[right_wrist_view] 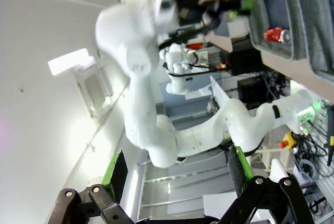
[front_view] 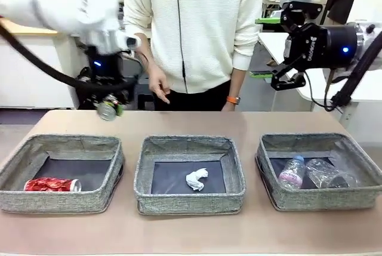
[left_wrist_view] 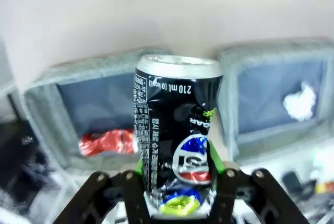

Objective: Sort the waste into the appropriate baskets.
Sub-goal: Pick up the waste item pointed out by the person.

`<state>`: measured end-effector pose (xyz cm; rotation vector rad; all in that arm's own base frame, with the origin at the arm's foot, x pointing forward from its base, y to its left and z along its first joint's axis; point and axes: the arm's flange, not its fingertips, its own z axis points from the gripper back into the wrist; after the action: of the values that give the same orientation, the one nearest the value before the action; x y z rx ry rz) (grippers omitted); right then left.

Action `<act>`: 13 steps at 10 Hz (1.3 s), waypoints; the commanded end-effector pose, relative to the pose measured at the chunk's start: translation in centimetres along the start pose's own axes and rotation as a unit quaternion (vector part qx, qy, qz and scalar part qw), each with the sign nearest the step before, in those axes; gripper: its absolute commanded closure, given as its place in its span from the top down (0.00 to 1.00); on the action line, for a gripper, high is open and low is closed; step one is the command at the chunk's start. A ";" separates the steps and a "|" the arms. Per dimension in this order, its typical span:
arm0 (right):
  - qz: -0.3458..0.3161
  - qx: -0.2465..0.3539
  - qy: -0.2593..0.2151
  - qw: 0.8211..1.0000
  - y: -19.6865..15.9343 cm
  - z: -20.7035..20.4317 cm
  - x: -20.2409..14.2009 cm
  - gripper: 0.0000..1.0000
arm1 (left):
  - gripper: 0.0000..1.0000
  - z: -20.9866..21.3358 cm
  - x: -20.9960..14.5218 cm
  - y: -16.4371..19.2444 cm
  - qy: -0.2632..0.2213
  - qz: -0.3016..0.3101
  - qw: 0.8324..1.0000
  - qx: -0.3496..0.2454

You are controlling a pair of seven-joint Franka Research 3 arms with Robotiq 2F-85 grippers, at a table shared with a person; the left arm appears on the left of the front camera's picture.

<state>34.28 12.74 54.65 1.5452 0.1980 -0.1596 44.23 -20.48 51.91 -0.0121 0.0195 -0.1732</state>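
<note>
Nearest the camera, three grey baskets sit in a row on the table: the left basket point(front_view: 62, 172) has the dented red soda can point(front_view: 52, 185) lying on its side at the near wall, the middle basket point(front_view: 190, 174) holds the white paper wad point(front_view: 196, 179) on its dark bottom, and the right basket point(front_view: 319, 170) carries the small pink-labelled bottle point(front_view: 292, 172) with the clear plastic bottle point(front_view: 327, 174) just beside it. Up behind the left basket, over the table's far edge, the left gripper point(front_view: 108, 105) hangs in the air with the black soda can point(left_wrist_view: 176, 135) between its green pads; in the wrist view the can stands between the fingers, silver rim pointing down toward the left and middle baskets. Over on the other side, the right gripper point(front_view: 285, 77) is raised well above the table, jaws spread wide, nothing between them. At the far side stands a person in a white top, one hand point(front_view: 159, 86) hanging loose near the table edge.
</note>
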 end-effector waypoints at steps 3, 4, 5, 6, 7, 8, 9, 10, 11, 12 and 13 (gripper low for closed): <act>0.002 0.010 -0.004 1.000 0.2 -0.2 0.0 1.00 | 0.00 6.2 -13.5 -2.9 -0.052 -0.022 0.959 -0.277; 0.002 0.010 -0.004 1.000 0.2 -0.2 0.0 1.00 | 0.00 6.1 -8.9 -2.0 -0.069 -0.059 0.987 -0.130; 0.002 0.010 -0.004 1.000 0.2 -0.2 0.0 1.00 | 0.00 6.1 -8.9 -2.0 -0.069 -0.059 0.987 -0.130; 0.002 0.010 -0.004 1.000 0.2 -0.2 0.0 1.00 | 0.00 6.1 -8.9 -2.0 -0.069 -0.059 0.987 -0.130; 0.002 0.010 -0.004 1.000 0.2 -0.2 0.0 1.00 | 0.00 6.1 -8.9 -2.0 -0.069 -0.059 0.987 -0.130; 0.002 0.010 -0.004 1.000 0.2 -0.2 0.0 1.00 | 0.00 6.1 -8.9 -2.0 -0.069 -0.059 0.987 -0.130; 0.002 0.010 -0.004 1.000 0.2 -0.2 0.0 1.00 | 0.44 5.3 -9.2 -1.6 -0.061 -0.048 0.987 -0.140; 0.002 0.010 -0.004 1.000 0.2 -0.2 0.0 1.00 | 0.44 7.5 -8.9 -4.6 0.006 -0.003 0.988 -0.155; 0.002 0.010 -0.004 1.000 0.2 -0.2 0.0 1.00 | 0.44 12.2 -9.2 -8.2 0.002 -0.015 0.992 -0.127; 0.002 0.010 -0.004 1.000 0.2 -0.2 0.0 1.00 | 0.44 16.6 -10.0 -11.2 -0.036 -0.039 0.994 -0.096; 0.002 0.010 -0.004 1.000 0.2 -0.2 0.0 1.00 | 0.44 20.2 -10.7 -14.1 -0.050 -0.080 0.991 -0.090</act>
<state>34.26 12.75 54.64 1.5445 0.1979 -0.1596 30.07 -29.82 68.25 -0.2525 -0.0393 -0.2751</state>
